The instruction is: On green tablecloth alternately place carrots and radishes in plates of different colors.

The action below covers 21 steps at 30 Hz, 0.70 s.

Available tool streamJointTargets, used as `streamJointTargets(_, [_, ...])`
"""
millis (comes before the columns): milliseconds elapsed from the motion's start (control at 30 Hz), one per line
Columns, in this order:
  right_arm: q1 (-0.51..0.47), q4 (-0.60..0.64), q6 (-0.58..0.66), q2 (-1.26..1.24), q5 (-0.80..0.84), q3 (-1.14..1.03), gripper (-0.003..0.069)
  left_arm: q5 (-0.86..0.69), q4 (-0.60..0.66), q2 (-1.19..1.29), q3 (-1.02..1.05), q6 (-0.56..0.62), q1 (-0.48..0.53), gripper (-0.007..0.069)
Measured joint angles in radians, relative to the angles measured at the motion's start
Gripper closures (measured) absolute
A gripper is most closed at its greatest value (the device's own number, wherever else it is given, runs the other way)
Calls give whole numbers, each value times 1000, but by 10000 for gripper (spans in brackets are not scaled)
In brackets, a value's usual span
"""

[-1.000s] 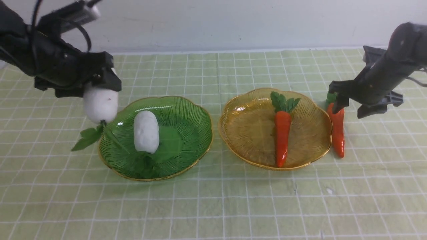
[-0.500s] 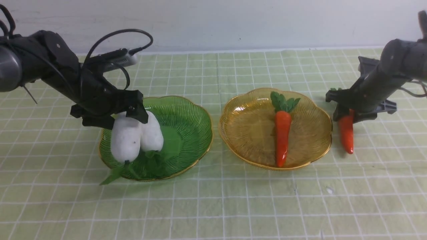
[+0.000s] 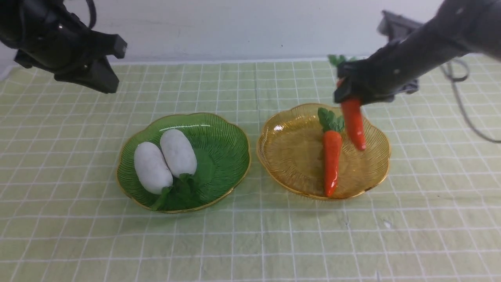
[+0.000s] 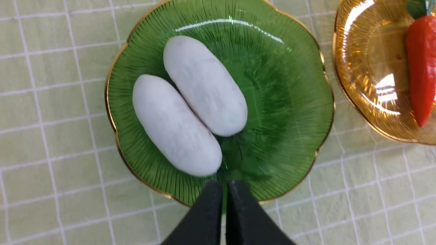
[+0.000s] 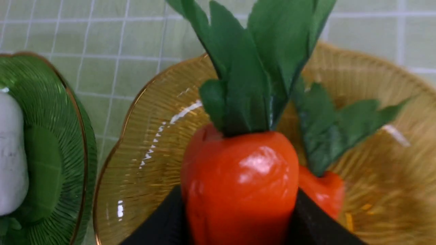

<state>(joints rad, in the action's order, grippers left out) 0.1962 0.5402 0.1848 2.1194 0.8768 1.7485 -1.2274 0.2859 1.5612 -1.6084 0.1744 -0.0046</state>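
Radish [image 3: 152, 167] now lies in green plate [image 3: 229, 137]; right claw [image 3: 348, 91] lifted carrot [image 3: 354, 125].

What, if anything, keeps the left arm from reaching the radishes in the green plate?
Probably nothing, so yes: the left gripper hangs empty near the green plate, and both radishes lie uncovered. Its jaws are shut, so they must open first.

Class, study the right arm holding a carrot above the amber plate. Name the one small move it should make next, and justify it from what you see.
Probably lower the right claw a little. The held carrot hangs tip-down above the amber plate, beside the other carrot lying there, and seems not yet to rest on the plate. The radishes both lie in the green plate.
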Motion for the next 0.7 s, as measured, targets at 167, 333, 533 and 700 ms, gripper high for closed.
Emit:
streamJointTargets(167, [40, 28, 5, 67, -44, -2, 200, 35, 2, -251, 262, 30, 0, 632])
streamJointTargets(333, [28, -13, 5, 47, 7, -1, 66, 122, 2, -455, 499, 32, 0, 632])
streamJointTargets(533, [-31, -225, -10, -138, 263, 40, 290, 183, 0, -637, 695, 33, 0, 632])
streamJointTargets(700, [-74, -361, -66, -454, 337, 5, 612, 225, 0, -708, 777, 33, 0, 632])
